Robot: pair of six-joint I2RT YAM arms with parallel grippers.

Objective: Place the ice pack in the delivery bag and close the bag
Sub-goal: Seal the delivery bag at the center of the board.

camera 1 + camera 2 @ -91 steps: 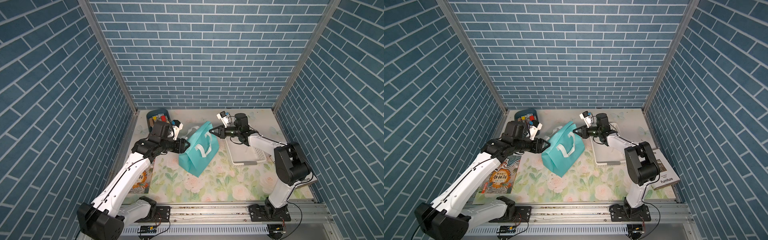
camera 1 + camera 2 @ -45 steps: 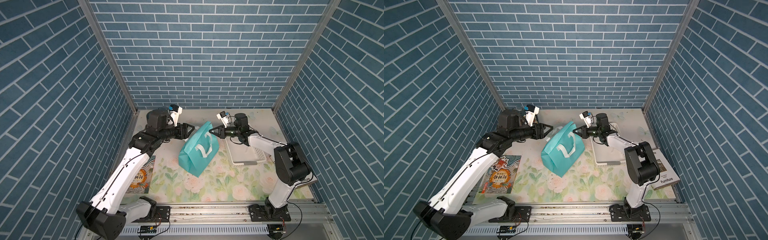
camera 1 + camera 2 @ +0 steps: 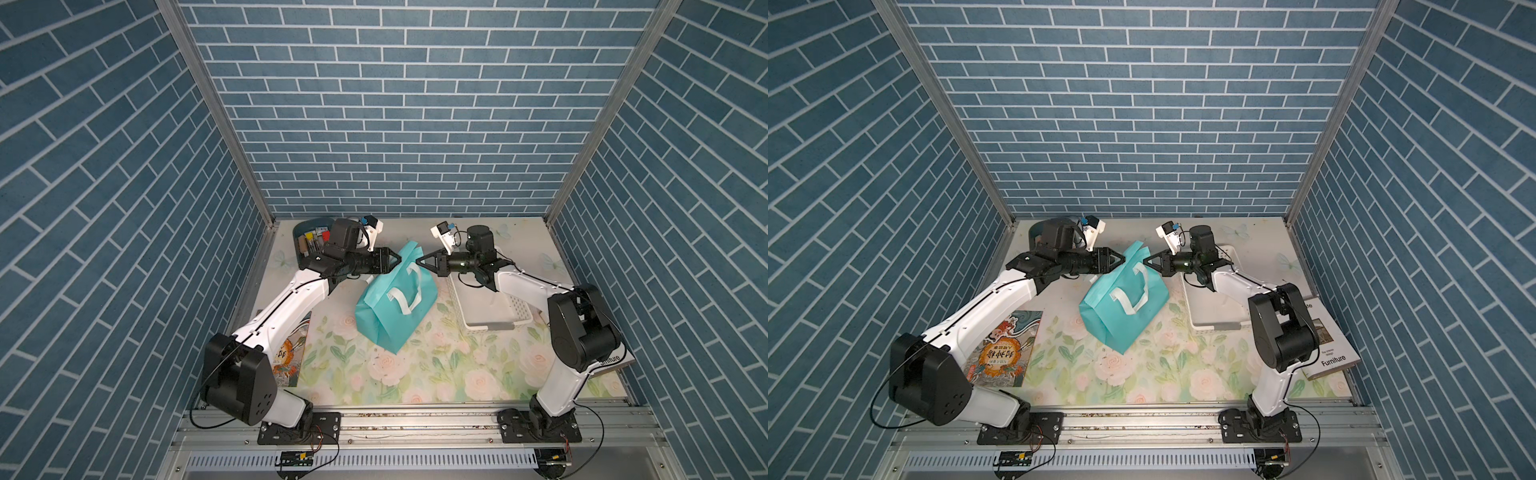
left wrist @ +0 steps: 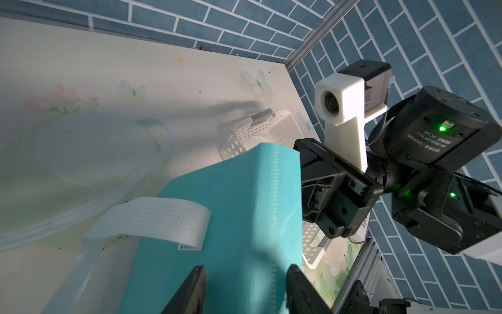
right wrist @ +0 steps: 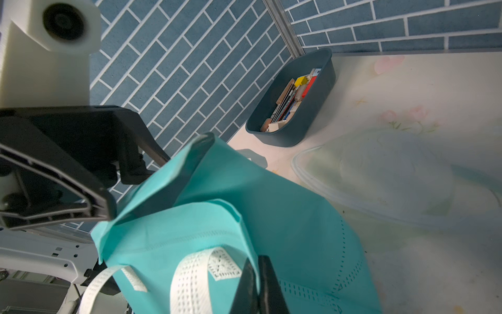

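The delivery bag (image 3: pixel 395 307) stands on the surface (image 3: pixel 415 374); the right hand (image 3: pixel 419 262) pinches its rim with jaws pressed together, and the left hand (image 3: pixel 395 259) is spread astride the opposite rim. The clear ice pack (image 5: pixel 380 176) lies flat behind the bag, outside it, apparently about equally near both hands. Only the wrist views resolve it.

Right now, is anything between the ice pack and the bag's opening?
Nothing lies between the ice pack and the bag. The bag's mouth is the obstacle: it is barely open, with the right gripper shut on one rim end and the left gripper open around the other.
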